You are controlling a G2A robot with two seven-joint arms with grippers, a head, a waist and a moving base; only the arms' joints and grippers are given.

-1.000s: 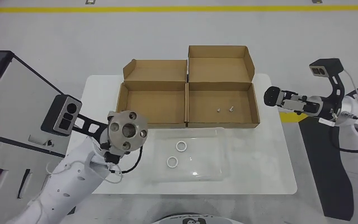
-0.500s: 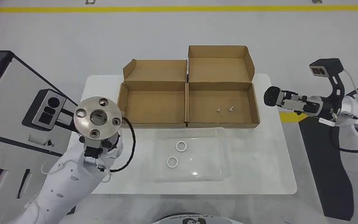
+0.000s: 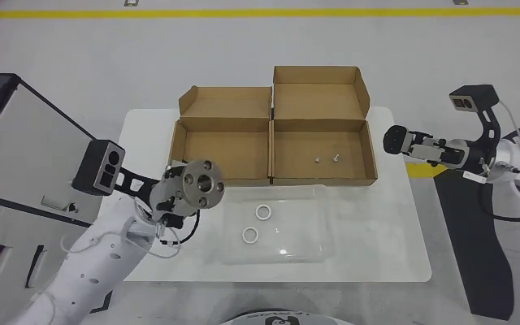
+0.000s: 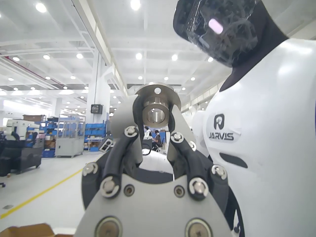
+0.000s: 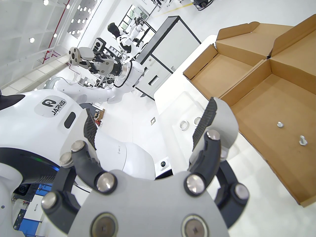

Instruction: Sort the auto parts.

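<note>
Steel flange (image 3: 201, 185): clamped by its hub in the left hand (image 4: 155, 113); raised above the counter (image 3: 398, 236), just short of the left box (image 3: 219, 154) and its front wall.
Change: swung out leftward, face up, half a second back; now returned toward the boxes and tilted.
Left box: bare cardboard; likely drop spot, with release not yet close.
Clear tray (image 3: 313, 240): two white rings (image 3: 263, 212) inside, yet to sort.
Right box (image 3: 296, 154): two bolts (image 3: 325, 158) on its floor.
Right hand (image 5: 150, 113): released, fingers spread; by the counter's right edge, beside the right box; unmoved.
</note>
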